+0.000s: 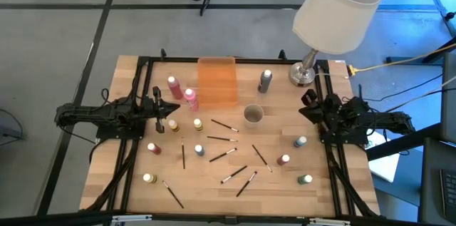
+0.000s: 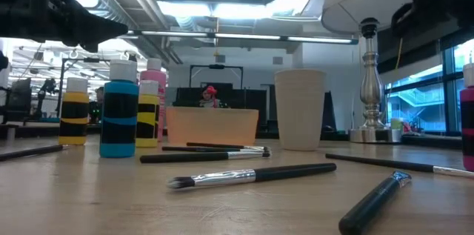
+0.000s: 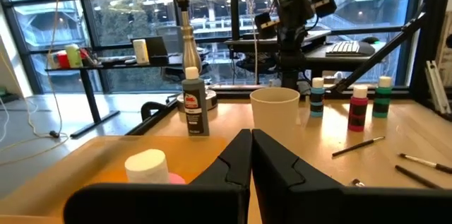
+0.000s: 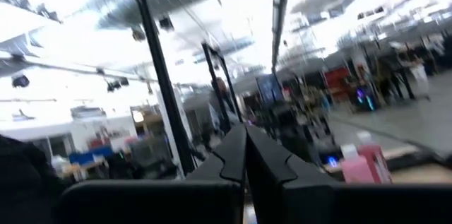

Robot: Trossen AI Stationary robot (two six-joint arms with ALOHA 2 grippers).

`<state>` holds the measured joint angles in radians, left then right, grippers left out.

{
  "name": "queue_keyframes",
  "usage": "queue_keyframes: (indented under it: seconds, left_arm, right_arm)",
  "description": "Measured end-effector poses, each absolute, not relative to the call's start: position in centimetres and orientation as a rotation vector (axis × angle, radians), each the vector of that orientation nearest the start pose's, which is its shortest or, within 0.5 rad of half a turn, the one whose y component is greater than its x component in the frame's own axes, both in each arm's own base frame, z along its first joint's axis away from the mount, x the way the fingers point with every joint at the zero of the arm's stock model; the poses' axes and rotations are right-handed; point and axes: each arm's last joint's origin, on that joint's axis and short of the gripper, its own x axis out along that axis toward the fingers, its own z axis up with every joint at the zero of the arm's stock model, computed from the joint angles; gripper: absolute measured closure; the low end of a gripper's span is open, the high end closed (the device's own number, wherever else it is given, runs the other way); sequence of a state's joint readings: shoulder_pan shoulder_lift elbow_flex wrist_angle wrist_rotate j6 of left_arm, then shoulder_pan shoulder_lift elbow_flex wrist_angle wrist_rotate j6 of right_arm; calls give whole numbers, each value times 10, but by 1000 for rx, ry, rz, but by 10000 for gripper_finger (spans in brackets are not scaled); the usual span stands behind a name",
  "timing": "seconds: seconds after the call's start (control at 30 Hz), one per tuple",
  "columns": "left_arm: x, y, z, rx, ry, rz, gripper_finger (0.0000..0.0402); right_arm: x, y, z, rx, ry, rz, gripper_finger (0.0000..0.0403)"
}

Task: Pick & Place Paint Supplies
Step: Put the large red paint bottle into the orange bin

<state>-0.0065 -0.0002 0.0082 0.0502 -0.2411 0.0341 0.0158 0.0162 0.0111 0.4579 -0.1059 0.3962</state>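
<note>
Judging by the scattered paint bottles (image 1: 199, 150) and paintbrushes (image 1: 222, 139), nothing is placed yet; both arms' fingers are closed and empty.

Wooden table (image 1: 100, 176) carries paint bottles (image 1: 189, 98), paintbrushes (image 1: 234, 175), orange tray (image 1: 216, 81), cup (image 1: 253, 115), lamp (image 1: 305, 73).

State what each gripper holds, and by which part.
Nothing is held. The left gripper and the right gripper are both shut and empty, moving at the table's sides.

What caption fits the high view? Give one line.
Paint bottles and brushes scattered around a cup and orange tray, both arms moving at the table's sides.
</note>
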Motion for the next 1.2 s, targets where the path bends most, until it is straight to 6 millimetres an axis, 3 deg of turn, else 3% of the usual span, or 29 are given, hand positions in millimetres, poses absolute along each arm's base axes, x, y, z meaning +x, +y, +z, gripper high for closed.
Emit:
queue_keyframes:
  seconds: [0.4, 0.5, 0.63, 0.8, 0.93, 1.07, 1.2]
  left_arm:
    - [94, 7, 184, -60, -196, 262, 395]
    - [91, 8, 196, -77, -271, 267, 395]
    - [85, 12, 211, -62, -319, 447, 396]
    - [68, 15, 251, -34, -412, 559, 396]
    - [47, 13, 300, 36, -482, 523, 396]
    - [26, 15, 355, 21, -368, 573, 396]
    - [22, 18, 405, 88, -129, 672, 396]
  right_arm:
    - [85, 4, 215, 374, -497, 227, 389]
    - [85, 4, 215, 374, -496, 226, 389]
    - [87, 2, 211, 409, -475, 122, 389]
    - [90, -1, 205, 501, -420, 39, 389]
    - [89, -1, 207, 541, -444, 50, 389]
    - [83, -1, 218, 538, -568, 79, 389]
    - [81, -1, 221, 500, -611, 79, 389]
